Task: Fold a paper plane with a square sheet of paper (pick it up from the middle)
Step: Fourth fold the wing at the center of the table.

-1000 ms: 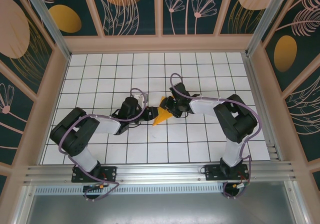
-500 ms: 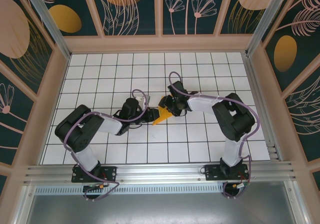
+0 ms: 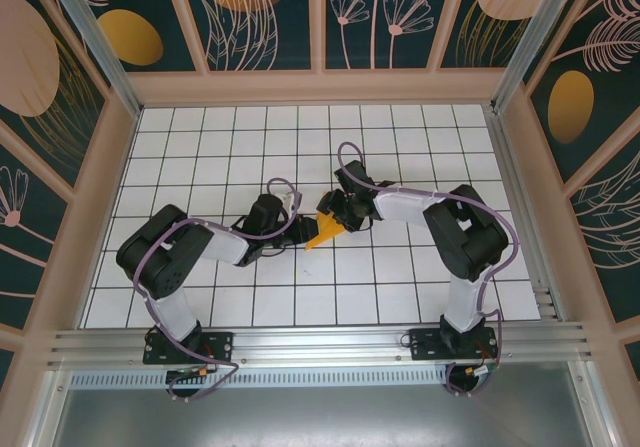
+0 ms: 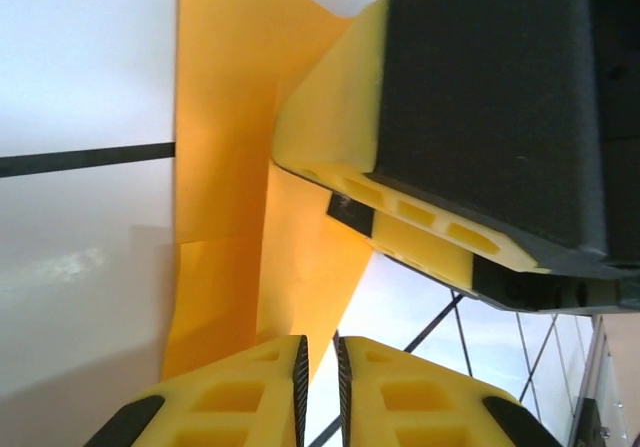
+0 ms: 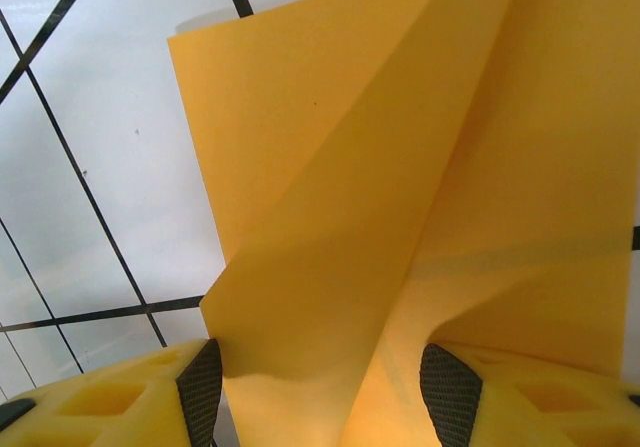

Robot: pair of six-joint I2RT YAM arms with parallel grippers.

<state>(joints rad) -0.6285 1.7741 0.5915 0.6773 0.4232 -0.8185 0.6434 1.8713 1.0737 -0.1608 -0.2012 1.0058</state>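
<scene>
Roomy grid table (image 3: 200, 147); left claw (image 4: 320, 357) nearly shut by paper (image 5: 400, 167) edge, right claw (image 5: 325, 387) released.

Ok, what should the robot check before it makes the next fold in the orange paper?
1. The orange paper sits between both grippers: ok.
2. The left gripper pinches the paper: cannot tell; its jaws are a slit apart.
3. The right gripper is around the paper: ok; jaws wide, paper between them.
4. The paper lies flat: not ok; its flaps bulge up.
5. The grippers are clear of each other: ok; close, but a gap shows.
</scene>
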